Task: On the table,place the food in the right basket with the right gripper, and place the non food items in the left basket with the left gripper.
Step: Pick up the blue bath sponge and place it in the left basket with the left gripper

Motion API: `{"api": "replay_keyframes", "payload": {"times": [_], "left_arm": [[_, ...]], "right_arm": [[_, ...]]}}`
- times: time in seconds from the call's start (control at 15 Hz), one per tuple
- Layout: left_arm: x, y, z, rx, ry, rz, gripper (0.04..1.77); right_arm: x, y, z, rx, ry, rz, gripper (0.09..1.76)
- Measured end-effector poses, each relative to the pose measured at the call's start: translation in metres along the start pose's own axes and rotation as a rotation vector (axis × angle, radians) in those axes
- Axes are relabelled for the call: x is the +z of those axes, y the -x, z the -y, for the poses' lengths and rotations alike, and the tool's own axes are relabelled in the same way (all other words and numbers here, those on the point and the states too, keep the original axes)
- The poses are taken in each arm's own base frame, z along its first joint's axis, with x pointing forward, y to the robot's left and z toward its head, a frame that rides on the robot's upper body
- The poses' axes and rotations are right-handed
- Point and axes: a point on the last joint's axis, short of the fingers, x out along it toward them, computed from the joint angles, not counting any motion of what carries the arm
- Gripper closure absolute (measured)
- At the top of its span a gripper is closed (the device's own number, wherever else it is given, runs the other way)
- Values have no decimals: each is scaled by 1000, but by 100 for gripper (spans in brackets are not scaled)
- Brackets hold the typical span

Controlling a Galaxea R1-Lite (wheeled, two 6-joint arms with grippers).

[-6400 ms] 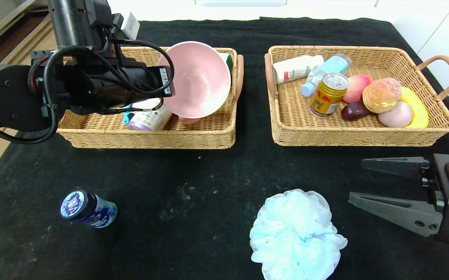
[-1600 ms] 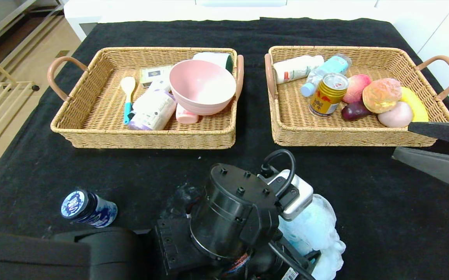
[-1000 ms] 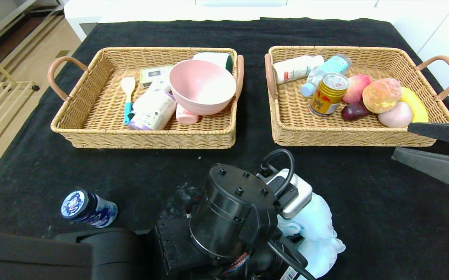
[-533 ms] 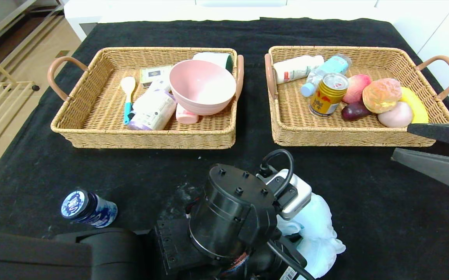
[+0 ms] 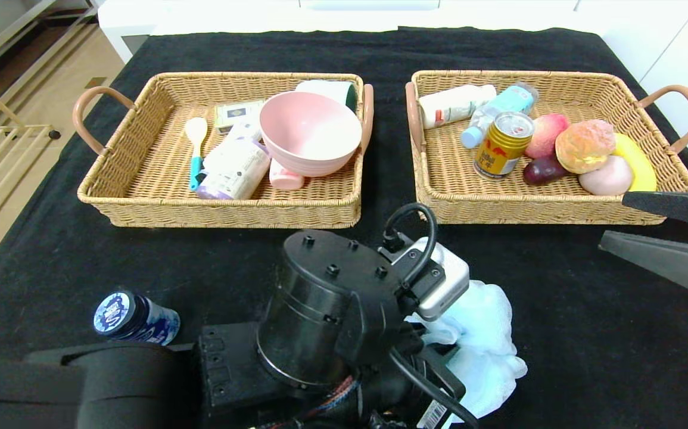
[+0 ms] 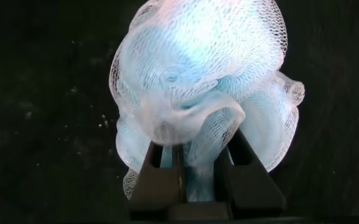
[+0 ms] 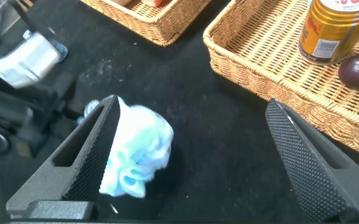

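Observation:
My left gripper [image 6: 195, 148] is shut on the light blue mesh bath pouf [image 6: 198, 74], pinching a fold of its netting between both fingers. In the head view the left arm's wrist [image 5: 332, 310] covers the fingers, and the pouf [image 5: 483, 333] shows to its right near the table's front edge. My right gripper [image 5: 612, 220] hovers open at the right edge, in front of the right basket [image 5: 534, 210]. The pouf [image 7: 135, 152] is also in the right wrist view. A dark blue jar [image 5: 135, 319] lies on the black table [image 5: 588, 357] at front left.
The right basket holds a gold can [image 5: 501, 146], an orange-brown bun [image 5: 585, 145], fruit and bottles. The left basket [image 5: 230, 215] holds a pink bowl [image 5: 311, 134], a white canister with purple cap [image 5: 233, 170], a spoon and small boxes.
My left gripper has closed on the pouf, and the left wrist has shifted left and toward the baskets, pulling the pouf with it. The right gripper has stayed put.

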Motion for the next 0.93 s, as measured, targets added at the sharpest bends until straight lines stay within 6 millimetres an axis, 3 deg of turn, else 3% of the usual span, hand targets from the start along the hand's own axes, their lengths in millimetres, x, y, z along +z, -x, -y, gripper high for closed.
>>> {"api": "replay_keyframes", "payload": {"times": [0.27, 0.93], "left_arm": [[16, 24, -11, 29, 26, 70, 154], [42, 87, -68, 229, 111, 246, 157]], "right_arm": [[-1, -1, 0, 2, -2, -4, 14], [-3, -4, 1, 6, -8, -14, 14]]}}
